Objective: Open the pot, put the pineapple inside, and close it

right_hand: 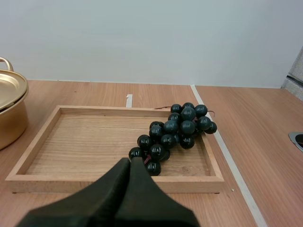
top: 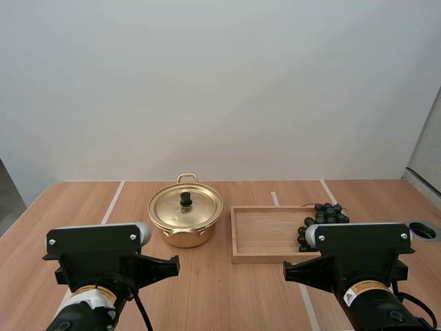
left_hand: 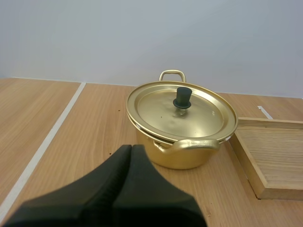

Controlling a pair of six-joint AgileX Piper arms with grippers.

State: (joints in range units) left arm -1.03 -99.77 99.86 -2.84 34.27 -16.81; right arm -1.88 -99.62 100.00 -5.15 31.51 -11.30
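Nearest to me is the left gripper (left_hand: 131,146), its two black fingers pressed together into one dark wedge with nothing between them, held over the table (left_hand: 71,123). The golden pot (left_hand: 182,142) stands at its 1 o'clock, well clear of the tips, with the lid (left_hand: 189,113) seated and the black knob (left_hand: 182,97) upright at its centre. From above, its handles (top: 187,178) sit at 12 and 6 o'clock. Just beside the pot, at its 3 o'clock, lies the wooden tray (top: 265,258). The dark grapes (right_hand: 175,132) lie inside at the tray's 3 o'clock end, against the rim. The right gripper (right_hand: 129,160) is likewise closed on nothing, pointing at the bunch from its 6 o'clock
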